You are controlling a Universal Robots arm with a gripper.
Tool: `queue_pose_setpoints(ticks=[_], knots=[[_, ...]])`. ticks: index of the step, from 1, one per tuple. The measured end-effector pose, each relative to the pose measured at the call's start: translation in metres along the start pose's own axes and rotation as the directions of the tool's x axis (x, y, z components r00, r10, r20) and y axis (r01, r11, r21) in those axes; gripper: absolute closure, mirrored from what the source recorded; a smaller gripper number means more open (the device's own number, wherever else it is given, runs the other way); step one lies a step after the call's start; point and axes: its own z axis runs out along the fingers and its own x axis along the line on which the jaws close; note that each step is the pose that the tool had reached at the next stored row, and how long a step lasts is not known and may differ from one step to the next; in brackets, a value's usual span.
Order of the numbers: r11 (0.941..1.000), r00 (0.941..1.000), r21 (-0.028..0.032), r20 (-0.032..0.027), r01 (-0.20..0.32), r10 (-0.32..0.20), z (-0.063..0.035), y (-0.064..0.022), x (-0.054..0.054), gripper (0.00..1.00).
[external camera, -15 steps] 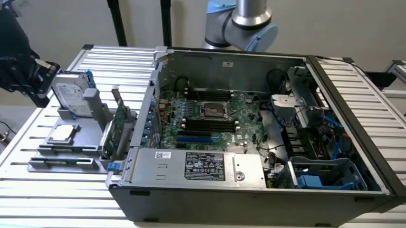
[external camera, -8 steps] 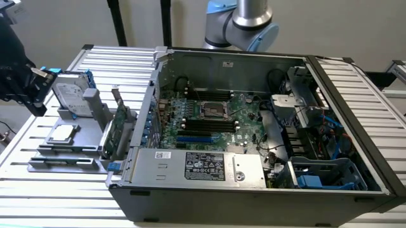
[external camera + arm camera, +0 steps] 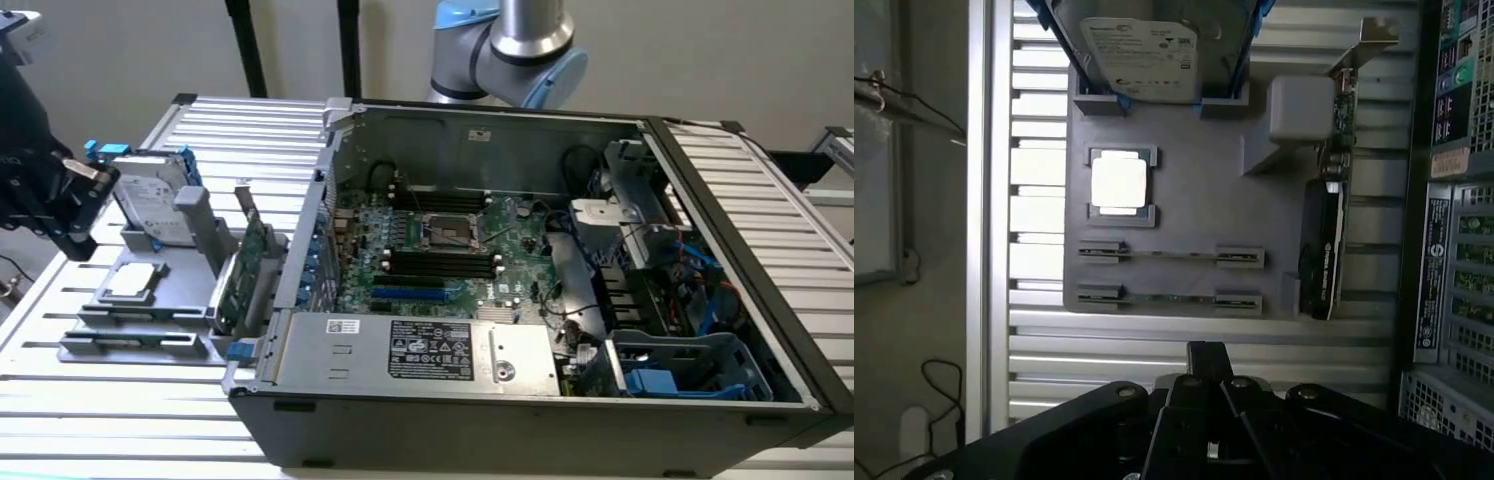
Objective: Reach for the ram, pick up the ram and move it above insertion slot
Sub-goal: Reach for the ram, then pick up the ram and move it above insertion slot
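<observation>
**Exterior view.** At the exterior view's far left, mid-height: black gripper, over the slatted table and just beside the hard drive. Hard drive upright in the grey fixture. Lower on the same fixture: processor chip. Expansion card on edge, next to the case wall. Centre of the frame: open computer case. Inside, insertion slot among parallel black sockets, between the square processor socket and a blue socket. Top of the frame: robot arm.

**Wrist view.** Gripper narrow, fingertips drawn close together, nothing held. Ram seen edge-on in the grey fixture, seated between two grey end blocks. Nearest fixture item to the fingertips, yet apart from them. Second stick parallel, just beyond the ram. Processor chip beyond that, hard drive at the far end. Expansion card along the fixture's side.
</observation>
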Motion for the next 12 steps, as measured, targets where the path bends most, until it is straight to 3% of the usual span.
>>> queue_pose_setpoints(ticks=[6,12], knots=[[0.9951,0.9951,-0.0001,-0.0039,0.099,-0.099,0.0024,-0.0002,-0.0003,0.89],[0.9785,0.9785,-0.0007,-0.008,0.206,-0.206,0.0049,-0.0003,-0.0003,0.89]])
